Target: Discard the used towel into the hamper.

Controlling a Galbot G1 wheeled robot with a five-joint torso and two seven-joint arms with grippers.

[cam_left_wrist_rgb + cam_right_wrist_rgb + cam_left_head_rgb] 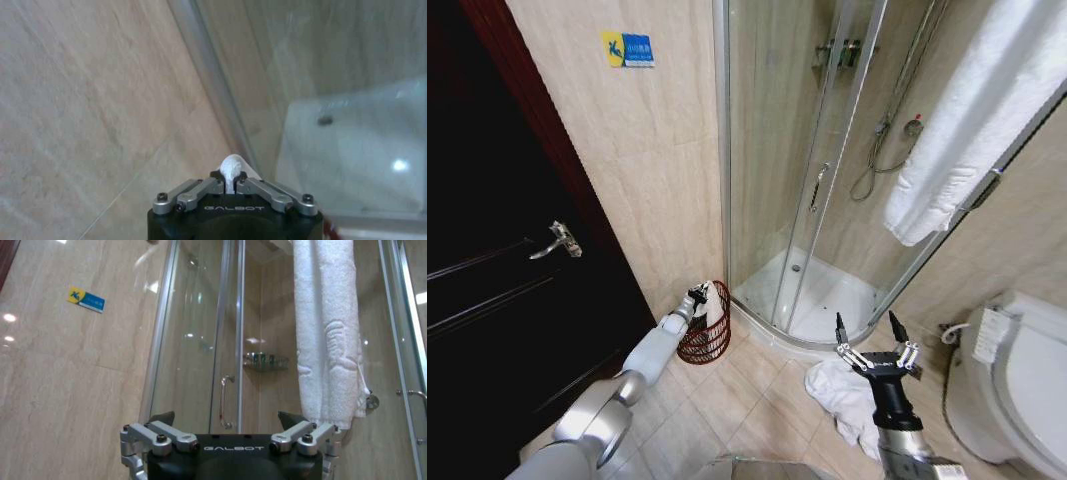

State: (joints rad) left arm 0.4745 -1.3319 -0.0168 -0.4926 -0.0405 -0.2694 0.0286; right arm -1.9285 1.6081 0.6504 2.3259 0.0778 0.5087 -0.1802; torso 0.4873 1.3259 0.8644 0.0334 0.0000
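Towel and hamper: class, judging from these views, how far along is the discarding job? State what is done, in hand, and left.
Done: the left hand has pinched a bit of white towel and reached the hamper. In hand: white cloth shows at the hamper's rim; whether it is fully inside cannot be told. Left: release it. Another towel lies crumpled on the floor below the open right hand, ungrasped.

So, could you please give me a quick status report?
Left gripper shut on towel piece, over hamper. Right gripper open, idle. Another white towel on floor.
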